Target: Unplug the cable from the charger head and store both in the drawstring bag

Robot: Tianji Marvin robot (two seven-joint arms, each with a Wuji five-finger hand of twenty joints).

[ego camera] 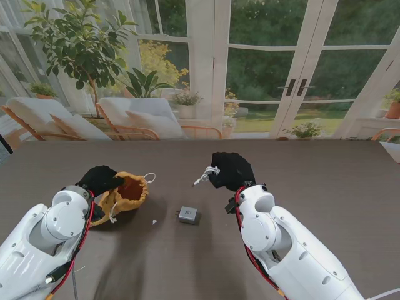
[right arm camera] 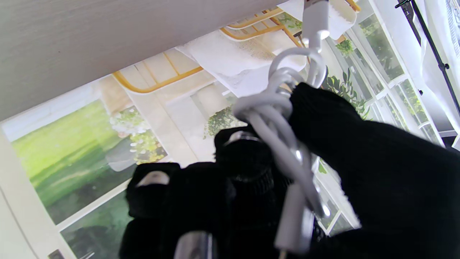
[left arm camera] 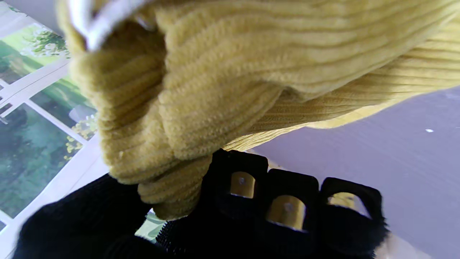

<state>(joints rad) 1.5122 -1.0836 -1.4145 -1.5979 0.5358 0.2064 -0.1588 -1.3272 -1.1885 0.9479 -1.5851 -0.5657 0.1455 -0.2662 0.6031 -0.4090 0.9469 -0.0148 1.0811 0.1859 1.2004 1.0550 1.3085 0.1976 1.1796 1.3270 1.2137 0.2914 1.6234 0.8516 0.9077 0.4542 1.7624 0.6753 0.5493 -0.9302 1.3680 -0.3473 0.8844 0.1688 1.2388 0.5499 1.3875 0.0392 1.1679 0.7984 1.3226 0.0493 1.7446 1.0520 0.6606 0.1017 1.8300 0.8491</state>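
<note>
A yellow corduroy drawstring bag (ego camera: 128,192) sits at the left with its mouth open and its white cord (ego camera: 149,177) trailing to the right. My left hand (ego camera: 99,180), in a black glove, is shut on the bag's rim; the left wrist view shows the bag's fabric (left arm camera: 201,79) bunched between the fingers (left arm camera: 287,212). My right hand (ego camera: 231,170) is shut on the coiled white cable (ego camera: 207,174), held off the table; the cable (right arm camera: 284,118) loops over the thumb in the right wrist view. The grey charger head (ego camera: 188,215) lies alone on the table between the arms.
A tiny white speck (ego camera: 154,221) lies to the left of the charger head. The dark table (ego camera: 325,181) runs far to the right and back to the windows. My right forearm (ego camera: 281,244) covers the near right part.
</note>
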